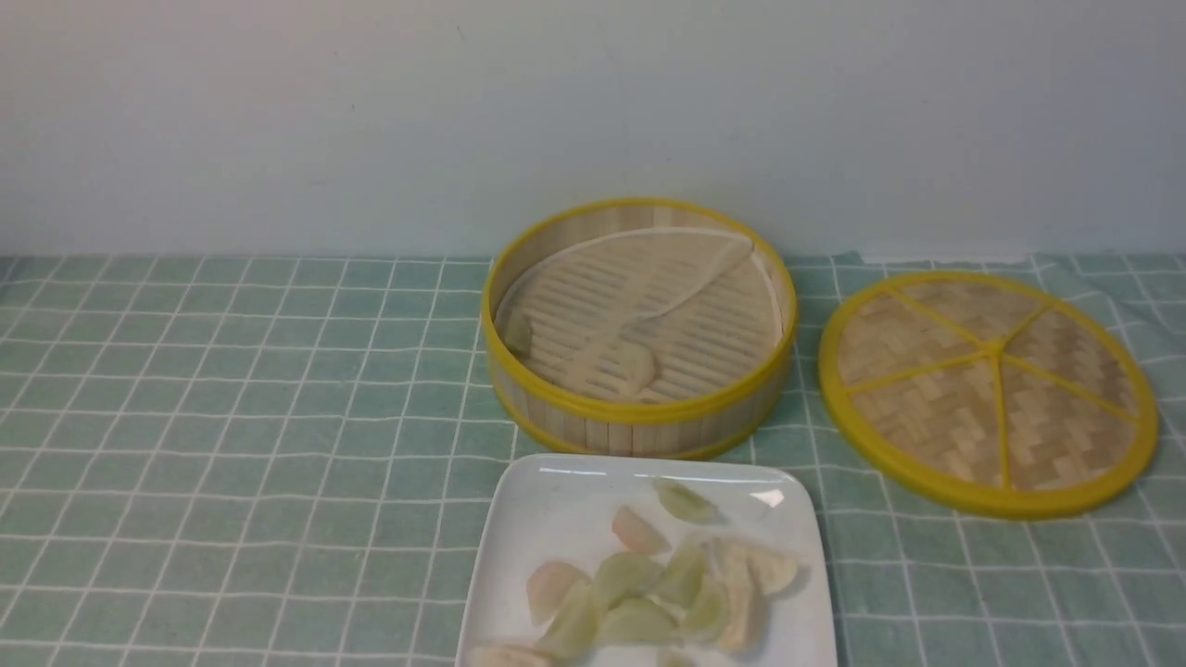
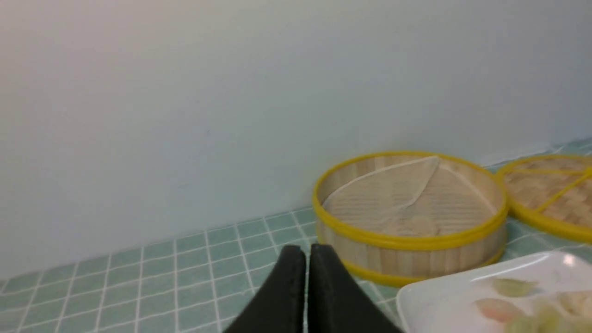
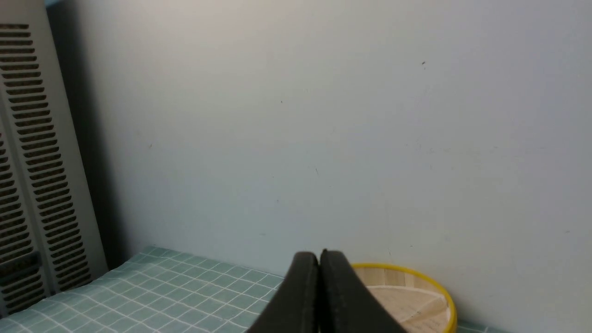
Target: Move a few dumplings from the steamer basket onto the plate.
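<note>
On the tabletop, front view: a green checked cloth is spread over the tabletop [image 1: 232, 417], which is backed by a pale wall [image 1: 371, 111].
Steamer basket: the steamer basket [image 1: 639, 421] is set at the centre, toward the wall. Two dumplings are seen on its slatted floor.
Plate: the plate [image 1: 542, 505] is placed just in front of the basket. Whether the two touch cannot be told.
Dumplings: the dumplings [image 1: 649, 584] are heaped loosely on the plate.
Woven lid: the woven lid [image 1: 987, 389] is laid flat to the right of the basket, apart from it.
Left wrist view, left hand: the left hand [image 2: 306, 252] is closed to a hairline gap and nothing is held. The basket [image 2: 407, 259] and plate [image 2: 444, 296] are seen beyond it.
Right wrist view, right hand: the right hand [image 3: 319, 256] is pressed closed and nothing is gripped. Part of the basket [image 3: 397, 277] is seen behind it, and a vented panel [image 3: 37, 162] is stood by the wall.
</note>
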`<act>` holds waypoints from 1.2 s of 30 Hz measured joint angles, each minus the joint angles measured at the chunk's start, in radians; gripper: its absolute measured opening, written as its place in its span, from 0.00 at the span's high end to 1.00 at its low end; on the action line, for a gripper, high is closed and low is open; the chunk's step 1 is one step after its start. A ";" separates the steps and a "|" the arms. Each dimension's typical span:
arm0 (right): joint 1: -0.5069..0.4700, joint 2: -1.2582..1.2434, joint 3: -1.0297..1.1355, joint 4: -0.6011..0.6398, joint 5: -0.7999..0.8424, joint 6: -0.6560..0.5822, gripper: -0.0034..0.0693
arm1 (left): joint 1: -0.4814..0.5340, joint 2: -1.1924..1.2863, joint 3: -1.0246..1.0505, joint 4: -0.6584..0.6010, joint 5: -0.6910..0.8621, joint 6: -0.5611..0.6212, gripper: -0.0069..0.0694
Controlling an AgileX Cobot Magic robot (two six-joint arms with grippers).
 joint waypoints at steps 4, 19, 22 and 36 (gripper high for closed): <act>0.000 0.000 0.000 0.000 0.000 -0.003 0.97 | 0.139 0.000 0.150 -0.131 -0.076 0.163 0.92; 0.000 0.000 0.000 0.000 0.001 -0.004 0.97 | 0.179 0.001 0.309 -0.096 -0.056 0.201 0.92; 0.000 0.000 0.000 0.000 0.001 -0.004 0.97 | 0.179 0.001 0.309 -0.093 -0.054 0.201 0.92; 0.000 0.000 0.000 0.000 0.001 -0.005 0.97 | 0.179 0.001 0.309 -0.092 -0.053 0.201 0.92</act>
